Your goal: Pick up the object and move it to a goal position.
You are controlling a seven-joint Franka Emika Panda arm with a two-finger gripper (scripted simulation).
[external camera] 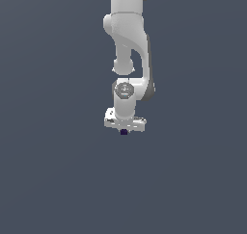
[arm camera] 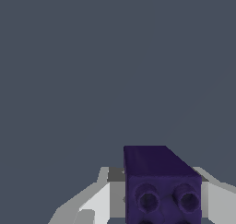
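The object (external camera: 124, 131) is a tiny dark purple, near-black block showing just under the white hand in the exterior view. In the wrist view the object (arm camera: 161, 186) fills the space between the two white fingers (arm camera: 94, 202), with two round studs on the face toward the camera. My gripper (external camera: 124, 128) points straight down and is shut on the block; it also shows in the wrist view (arm camera: 154, 172). Both views show only flat grey behind it, so I cannot tell its height above any surface.
The white arm (external camera: 128, 40) hangs down from the top middle of the exterior view. Nothing but plain grey-blue background shows around it. No goal marker shows in either view.
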